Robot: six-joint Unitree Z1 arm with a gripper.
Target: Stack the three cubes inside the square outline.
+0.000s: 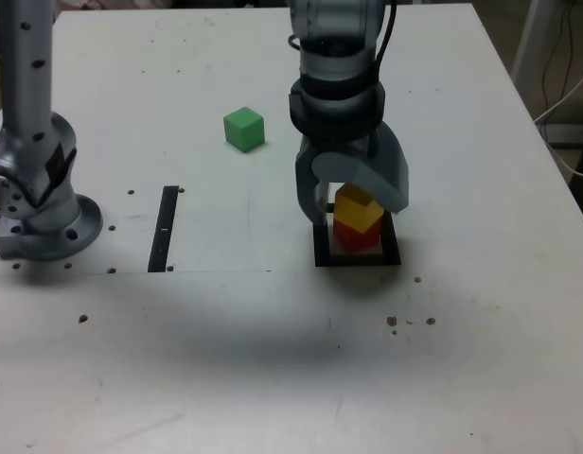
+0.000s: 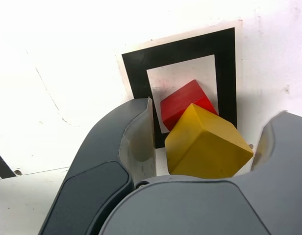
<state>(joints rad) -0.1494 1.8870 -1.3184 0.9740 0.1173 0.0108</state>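
Releasing yellow [image 2: 205,144] onto red [image 2: 183,102] inside the outline [image 1: 322,253], you have the gripper [image 1: 353,194] parted and clear of it, so lift straight up before fetching green [image 1: 244,129], just left of centre in the exterior view.

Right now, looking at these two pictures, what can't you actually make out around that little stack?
- Red cube: mostly hidden in both views by the yellow cube on it.
- Square outline: the exterior view's far edge sits behind the fingers.
- Green cube: outside the wrist view.
- Whether the finger pads touch the yellow cube: unclear in both.
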